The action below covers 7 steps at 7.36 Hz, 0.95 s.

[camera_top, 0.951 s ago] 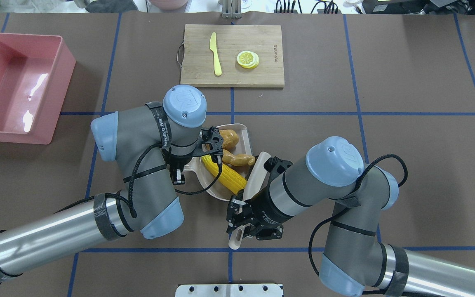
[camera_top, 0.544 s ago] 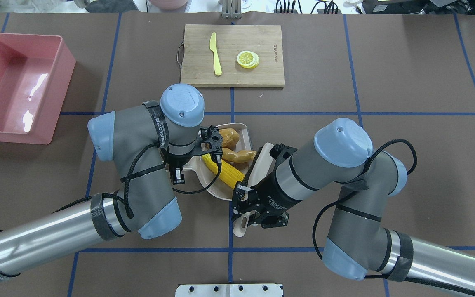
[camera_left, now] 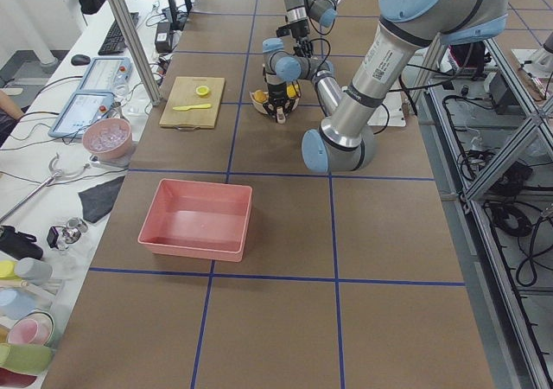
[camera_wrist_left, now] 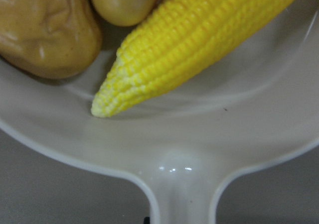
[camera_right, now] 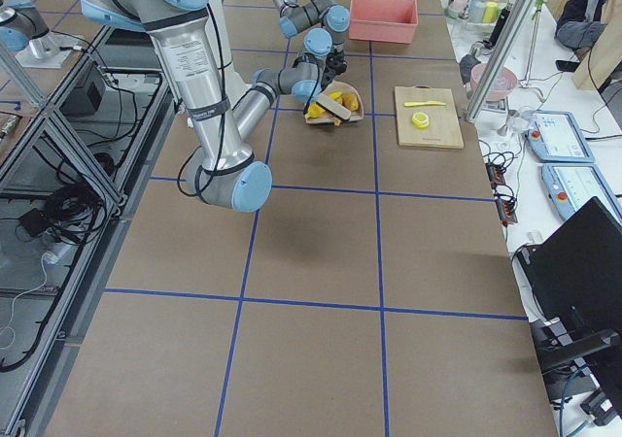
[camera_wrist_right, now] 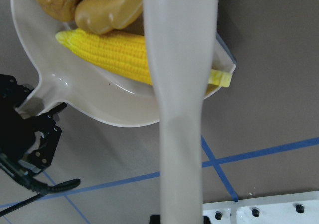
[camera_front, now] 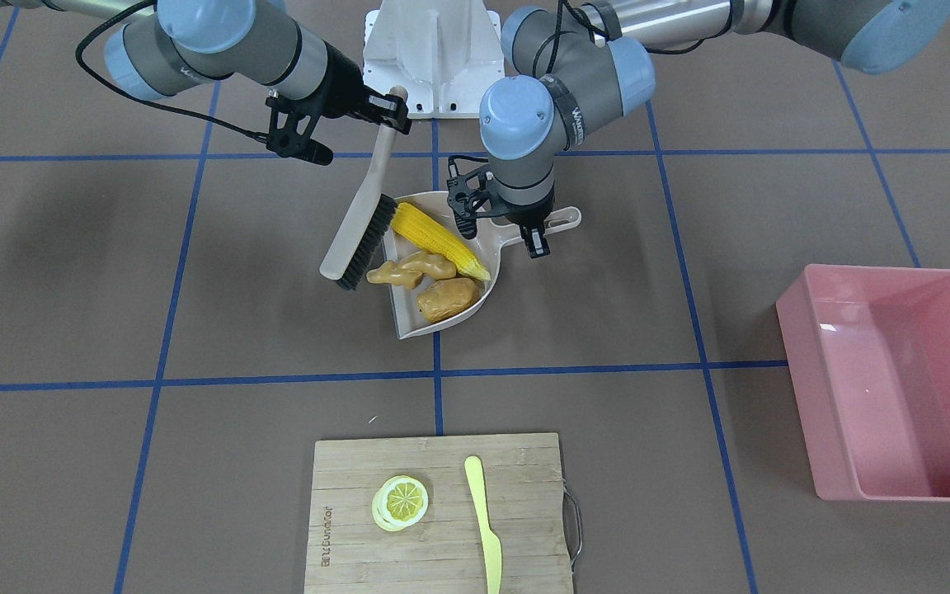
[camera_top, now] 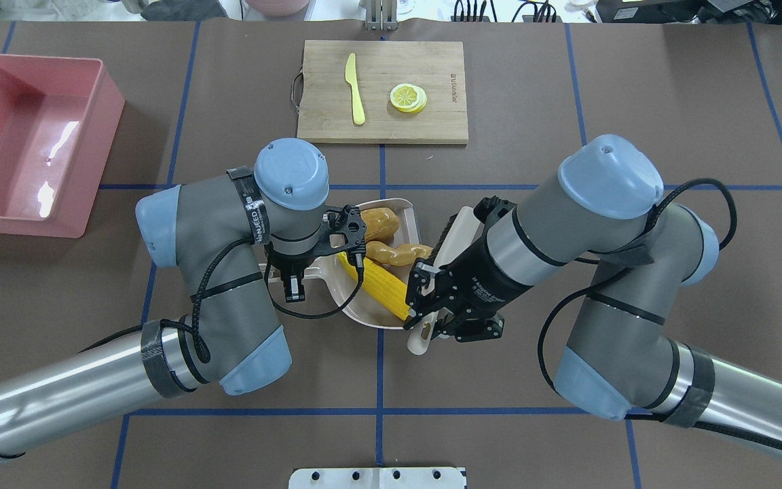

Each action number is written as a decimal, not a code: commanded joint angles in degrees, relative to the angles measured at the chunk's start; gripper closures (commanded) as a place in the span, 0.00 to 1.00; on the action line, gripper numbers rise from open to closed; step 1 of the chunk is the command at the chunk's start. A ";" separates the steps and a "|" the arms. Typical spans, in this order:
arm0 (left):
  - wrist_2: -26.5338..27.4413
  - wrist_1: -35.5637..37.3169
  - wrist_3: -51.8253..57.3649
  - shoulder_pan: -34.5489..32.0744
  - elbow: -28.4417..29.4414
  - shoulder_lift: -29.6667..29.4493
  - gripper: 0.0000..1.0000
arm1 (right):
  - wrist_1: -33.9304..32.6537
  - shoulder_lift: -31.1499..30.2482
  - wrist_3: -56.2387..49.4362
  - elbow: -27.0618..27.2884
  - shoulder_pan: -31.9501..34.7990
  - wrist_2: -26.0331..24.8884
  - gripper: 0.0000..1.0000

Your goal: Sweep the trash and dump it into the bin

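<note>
The yellow corn cob [camera_top: 381, 285], tan ginger root [camera_top: 398, 252] and brown potato [camera_top: 379, 221] lie in the beige dustpan [camera_top: 364, 314]. In the front view the corn [camera_front: 439, 229], ginger [camera_front: 409, 271] and potato [camera_front: 446, 299] sit in the pan [camera_front: 409, 323]. My left gripper [camera_top: 294, 275] is shut on the dustpan's handle. My right gripper [camera_top: 425, 326] is shut on the handle of a beige brush [camera_front: 357, 223], whose bristles stand at the pan's open side beside the ginger. The pink bin [camera_top: 102, 136] stands at the far left, with nothing in it.
A wooden cutting board [camera_top: 432, 129] lies at the far middle with a yellow plastic knife [camera_top: 355, 88] and a lemon slice [camera_top: 408, 97] on it. Both arms' elbows flank the dustpan. Blue tape lines cross the brown table.
My right arm has swung to the right and farther from the robot, carrying the brush along the pan's open side. My left gripper stayed in place. The three foods stay in the pan.
</note>
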 commanded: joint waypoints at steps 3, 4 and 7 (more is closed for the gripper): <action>0.00 -7.49 -0.12 -1.63 -4.10 3.53 1.00 | -0.25 -5.89 -16.48 0.23 11.89 9.12 1.00; 0.00 -9.77 -0.12 -2.42 -5.77 5.28 1.00 | -0.25 -8.09 -21.67 0.14 14.35 10.27 1.00; -3.75 -10.33 -0.20 -11.18 -13.59 11.00 1.00 | -0.78 -13.63 -37.93 -0.47 20.60 11.25 1.00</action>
